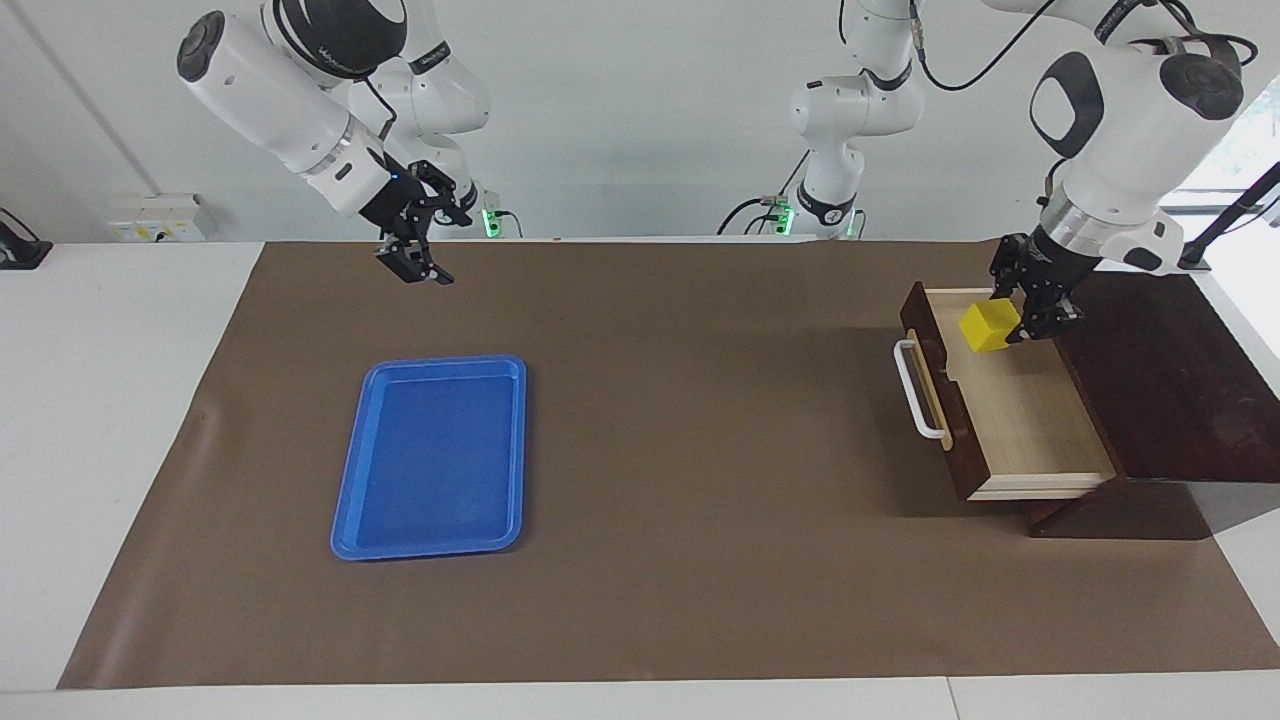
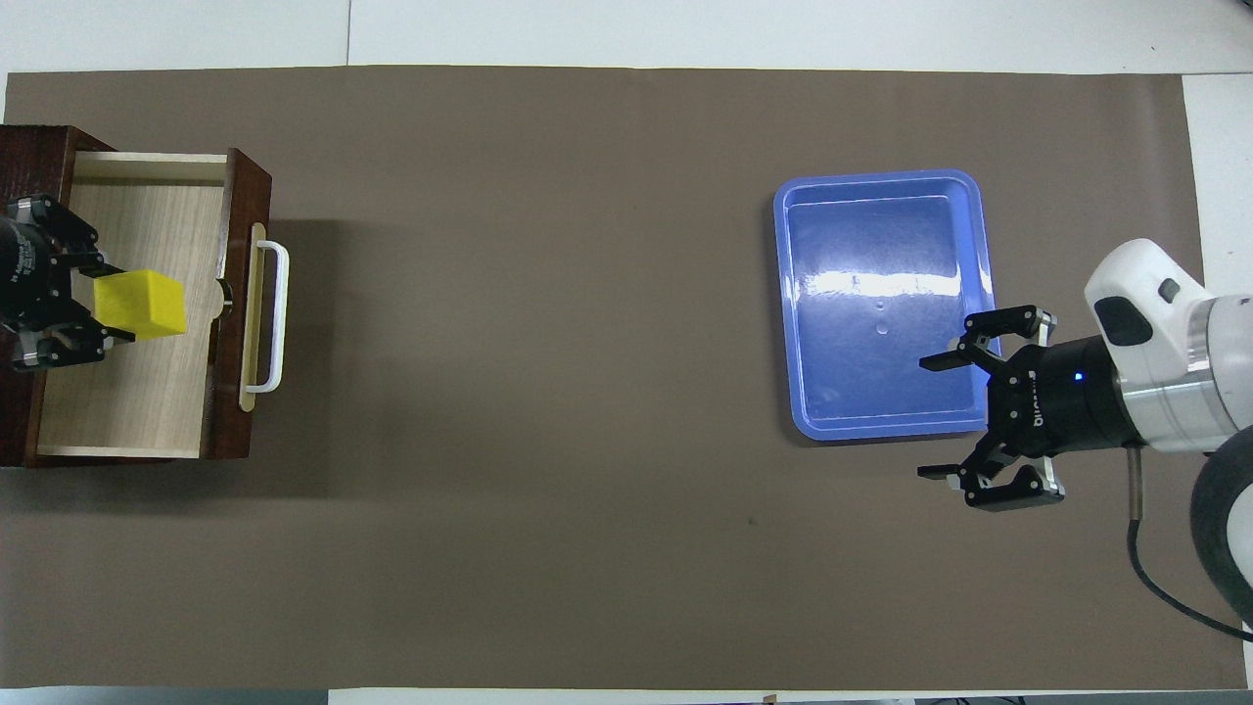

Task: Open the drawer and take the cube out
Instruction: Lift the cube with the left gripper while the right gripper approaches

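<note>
Your left gripper (image 1: 1018, 318) holds the cube (image 1: 989, 327) above the open drawer (image 1: 1010, 405), fingers on opposite flat faces. Likely light, rigid and smooth. The right gripper (image 2: 964, 417) moves spread wide above the tabletop (image 1: 660, 420).

Left gripper (image 1: 1012, 322) clasping yellow cube (image 1: 989, 327) above open drawer (image 1: 1020, 420), right gripper (image 1: 428, 262) raised, spread
</note>
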`<control>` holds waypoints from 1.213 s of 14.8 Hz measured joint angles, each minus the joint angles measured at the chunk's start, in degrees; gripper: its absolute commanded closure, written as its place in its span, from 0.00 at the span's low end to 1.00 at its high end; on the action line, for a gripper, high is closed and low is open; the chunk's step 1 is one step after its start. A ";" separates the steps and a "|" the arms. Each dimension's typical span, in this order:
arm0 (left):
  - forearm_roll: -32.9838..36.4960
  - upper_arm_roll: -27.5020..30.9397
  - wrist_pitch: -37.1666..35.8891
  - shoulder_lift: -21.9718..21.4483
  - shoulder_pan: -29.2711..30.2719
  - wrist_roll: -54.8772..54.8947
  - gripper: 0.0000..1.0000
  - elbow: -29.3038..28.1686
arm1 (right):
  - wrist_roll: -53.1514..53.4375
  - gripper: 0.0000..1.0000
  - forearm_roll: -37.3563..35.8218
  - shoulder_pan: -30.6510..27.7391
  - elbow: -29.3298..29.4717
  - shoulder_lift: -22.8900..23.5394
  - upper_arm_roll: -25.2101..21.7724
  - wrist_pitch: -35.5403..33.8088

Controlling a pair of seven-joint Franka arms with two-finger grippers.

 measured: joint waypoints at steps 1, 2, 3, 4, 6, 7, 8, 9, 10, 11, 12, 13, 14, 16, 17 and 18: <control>0.00 -0.20 -0.88 0.29 -3.09 -5.20 1.00 0.97 | -1.78 0.00 0.95 1.00 -0.38 -0.01 0.01 0.02; 0.00 -0.38 -1.06 0.61 -6.48 -9.78 1.00 1.20 | -3.43 0.00 1.60 2.05 -0.63 -0.01 0.04 0.06; -0.01 -0.59 -1.08 1.03 -10.09 -13.74 1.00 1.18 | -5.32 0.00 2.52 3.24 -0.83 -0.01 0.06 0.15; -0.03 -0.80 -1.07 1.45 -13.43 -16.89 1.00 1.15 | -7.56 0.00 4.05 4.37 -1.15 0.01 0.09 0.37; -0.39 -1.12 -0.85 1.97 -19.07 -22.44 1.00 1.10 | -13.58 0.00 7.62 5.78 -2.51 0.65 0.14 1.05; -1.22 -1.16 -0.38 2.01 -20.98 -24.46 1.00 1.10 | -17.19 0.00 9.65 5.88 -3.20 1.58 0.17 1.26; -1.93 -1.15 0.69 2.02 -22.42 -26.46 1.00 1.07 | -20.51 0.00 11.42 5.87 -3.73 2.90 0.14 1.62; -2.33 -1.13 1.89 2.05 -23.53 -28.66 1.00 1.02 | -23.04 0.00 12.90 5.98 -3.97 4.41 0.13 2.32; -2.55 -1.04 2.83 2.15 -24.63 -30.84 1.00 0.88 | -24.68 0.00 13.94 6.65 -3.98 5.85 0.10 3.45; -2.66 -1.01 3.22 2.41 -25.75 -32.78 1.00 0.73 | -25.26 0.00 14.71 7.93 -3.96 6.95 0.10 5.15; -2.69 -0.99 3.49 2.91 -26.89 -34.43 1.00 0.53 | -25.11 0.00 15.09 9.37 -3.96 7.73 0.13 6.88; -2.71 -0.97 4.15 3.46 -28.14 -36.19 1.00 0.12 | -24.51 0.00 15.32 10.75 -3.96 8.44 0.18 8.39; -2.72 -0.96 5.50 3.97 -29.32 -37.80 1.00 -0.54 | -23.44 0.00 15.72 11.92 -3.96 9.11 0.21 9.91; -2.73 -0.96 7.84 4.75 -31.58 -40.48 1.00 -1.94 | -20.18 0.00 16.55 14.20 -3.91 10.26 0.23 12.89; -2.74 -0.97 8.31 4.91 -32.62 -41.42 1.00 -2.57 | -18.18 0.00 16.73 15.37 -3.86 10.59 0.24 14.19; -2.75 -0.94 8.59 4.92 -33.76 -42.39 1.00 -3.24 | -16.44 0.00 16.79 16.51 -3.82 10.77 0.27 15.60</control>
